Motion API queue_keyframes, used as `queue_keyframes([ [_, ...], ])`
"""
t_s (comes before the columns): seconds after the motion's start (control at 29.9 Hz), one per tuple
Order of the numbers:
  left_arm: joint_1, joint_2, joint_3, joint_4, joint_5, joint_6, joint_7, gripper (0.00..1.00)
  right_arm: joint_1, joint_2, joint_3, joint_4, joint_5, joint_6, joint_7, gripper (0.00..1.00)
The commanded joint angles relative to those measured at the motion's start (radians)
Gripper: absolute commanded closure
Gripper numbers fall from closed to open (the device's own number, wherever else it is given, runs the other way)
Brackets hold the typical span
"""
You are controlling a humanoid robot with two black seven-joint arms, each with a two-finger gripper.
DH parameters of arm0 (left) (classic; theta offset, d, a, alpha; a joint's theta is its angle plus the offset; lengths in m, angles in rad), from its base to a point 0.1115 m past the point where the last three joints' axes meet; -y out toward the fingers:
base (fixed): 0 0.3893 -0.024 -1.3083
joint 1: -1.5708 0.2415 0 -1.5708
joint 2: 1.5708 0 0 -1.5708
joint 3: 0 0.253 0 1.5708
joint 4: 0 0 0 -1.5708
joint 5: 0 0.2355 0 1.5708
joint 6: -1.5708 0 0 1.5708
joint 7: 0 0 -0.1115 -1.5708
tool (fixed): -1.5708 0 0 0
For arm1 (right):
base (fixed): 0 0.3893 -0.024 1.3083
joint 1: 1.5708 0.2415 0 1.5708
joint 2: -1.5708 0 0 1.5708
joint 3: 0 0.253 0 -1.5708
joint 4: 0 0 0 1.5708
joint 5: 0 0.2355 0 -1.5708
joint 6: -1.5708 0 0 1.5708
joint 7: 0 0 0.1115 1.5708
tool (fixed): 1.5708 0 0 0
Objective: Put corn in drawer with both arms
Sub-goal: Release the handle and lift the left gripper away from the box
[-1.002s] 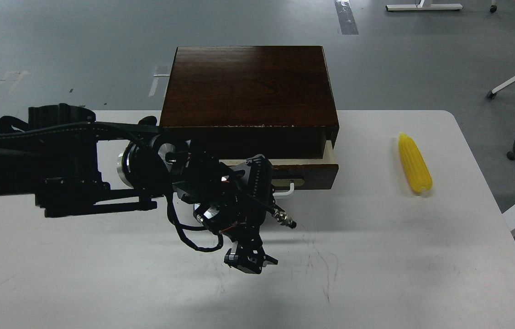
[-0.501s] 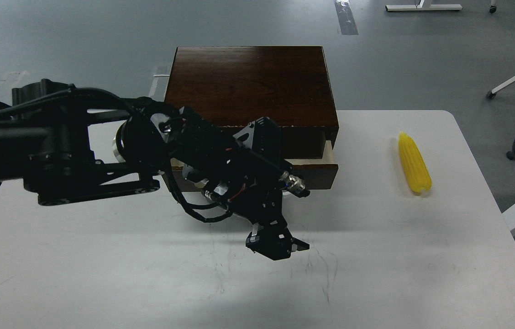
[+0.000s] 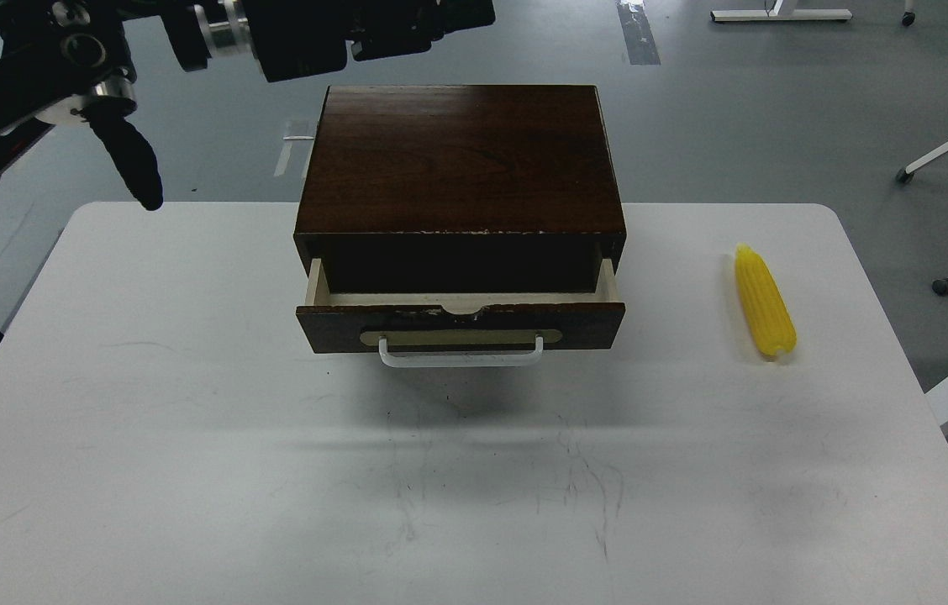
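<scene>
The drawer point(image 3: 460, 323) of the dark wooden box point(image 3: 459, 160) stands partly pulled out, showing pale inner sides and a shadowed cavity behind its front. Its white bar handle point(image 3: 460, 356) hangs on a brass plate across the front panel. The box sits at the far middle of the white table point(image 3: 188, 470), its back overhanging the far edge.

The corn point(image 3: 764, 299) lies on the table to the right of the box, well apart from it, lengthwise away from the camera with its tapered end pointing to the far side. Nothing touches it.

The left arm point(image 3: 104, 50) crosses the upper left corner, high above the table and clear of the box; a black cable end hangs from it. Its far end runs off the top edge, so its gripper is out of sight and I cannot tell how its fingers stand. The right gripper is out of view too.

No writing or label can be read on any item.
</scene>
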Motion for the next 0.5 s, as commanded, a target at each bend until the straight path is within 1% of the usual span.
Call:
queue_keyframes([
  [0.0, 0.037, 0.000, -0.018, 0.145, -0.156, 0.000, -0.011, 0.02, 0.063, 0.001, -0.182, -0.030, -0.012, 0.000, 0.001, 0.00],
  [0.03, 0.054, -0.006, -0.033, 0.214, -0.219, 0.000, -0.007, 0.02, 0.089, 0.005, -0.260, -0.032, -0.038, 0.000, 0.001, 0.00],
  [0.07, 0.062, -0.010, -0.039, 0.258, -0.249, 0.000, -0.008, 0.02, 0.102, 0.005, -0.299, -0.032, -0.055, 0.000, 0.001, 0.00],
  [0.13, 0.091, -0.029, -0.047, 0.425, -0.362, 0.000, -0.015, 0.02, 0.137, 0.017, -0.418, -0.055, -0.128, 0.000, 0.003, 0.00],
  [0.17, 0.091, -0.029, -0.047, 0.425, -0.362, 0.000, -0.015, 0.02, 0.137, 0.017, -0.419, -0.055, -0.129, 0.000, 0.003, 0.00],
  [0.23, 0.110, -0.064, -0.047, 0.544, -0.491, 0.000, -0.011, 0.02, 0.137, 0.056, -0.518, -0.118, -0.217, 0.000, 0.015, 0.00],
  [0.27, 0.116, -0.069, -0.047, 0.568, -0.522, 0.000, -0.011, 0.02, 0.136, 0.073, -0.552, -0.141, -0.250, 0.000, 0.024, 0.00],
  [0.33, 0.137, -0.078, -0.047, 0.617, -0.601, 0.000, -0.008, 0.02, 0.126, 0.129, -0.653, -0.208, -0.339, 0.000, 0.083, 0.00],
  [0.37, 0.146, -0.079, -0.049, 0.631, -0.652, 0.000, -0.007, 0.02, 0.116, 0.165, -0.728, -0.251, -0.386, 0.000, 0.133, 0.00],
  [0.43, 0.160, -0.079, -0.047, 0.638, -0.695, 0.000, -0.005, 0.02, 0.096, 0.204, -0.806, -0.293, -0.412, 0.000, 0.182, 0.00],
  [0.47, 0.174, -0.079, -0.050, 0.645, -0.730, 0.000, -0.005, 0.02, 0.073, 0.245, -0.881, -0.331, -0.432, 0.000, 0.220, 0.00],
])
